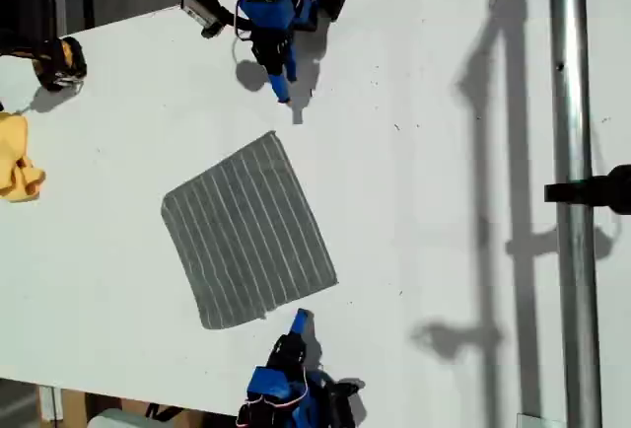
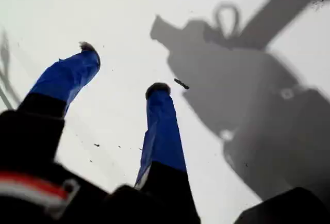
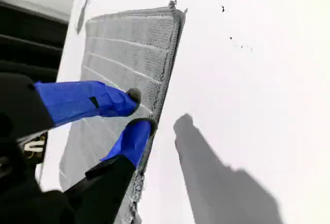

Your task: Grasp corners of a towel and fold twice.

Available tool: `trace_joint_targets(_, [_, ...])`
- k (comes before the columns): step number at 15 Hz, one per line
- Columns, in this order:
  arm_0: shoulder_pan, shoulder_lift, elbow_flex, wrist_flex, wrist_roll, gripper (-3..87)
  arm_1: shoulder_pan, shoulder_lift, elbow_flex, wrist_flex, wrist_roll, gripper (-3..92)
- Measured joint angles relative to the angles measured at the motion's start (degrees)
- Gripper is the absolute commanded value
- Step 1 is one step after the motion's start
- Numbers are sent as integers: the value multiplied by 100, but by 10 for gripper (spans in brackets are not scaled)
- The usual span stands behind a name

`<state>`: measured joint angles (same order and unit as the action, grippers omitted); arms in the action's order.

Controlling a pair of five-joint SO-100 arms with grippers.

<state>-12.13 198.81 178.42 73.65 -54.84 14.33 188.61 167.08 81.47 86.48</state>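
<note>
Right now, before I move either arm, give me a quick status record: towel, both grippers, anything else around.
towel: lying flat, skewed on the table
my first gripper: open, over bare table, off the towel
my second gripper: narrowly open at a towel edge
yellow cloth: exterior view's left edge, apart from towel

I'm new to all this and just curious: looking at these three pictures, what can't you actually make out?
- Whether the towel is one layer or folded: too fine in the exterior view.
- Whether my second gripper touches the towel: its fingers hide the contact in the second wrist view.
- The yellow cloth: cut off by the exterior view's left edge.
- The dark object near it: too small to identify.
</note>
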Motion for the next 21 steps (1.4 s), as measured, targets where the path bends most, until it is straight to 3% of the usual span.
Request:
trace_joint_targets(1, [-53,0,0,18,-62,-23,0,0,0,0,0,-2])
trace_joint_targets(3, [-624,0,0,53,-1477,-23,-114,0,0,0,0,-2])
trace_joint_targets(5, [-677,9,0,53,-1828,-23,-105,0,0,0,0,-2])
trace_joint_targets(13, [-642,9,0,53,-1881,-23,-141,-202,-984,360,-114,-2])
trace_joint_targets(21, [-677,9,0,53,-1881,-23,35,-4087,-4140,378,-1195,-2])
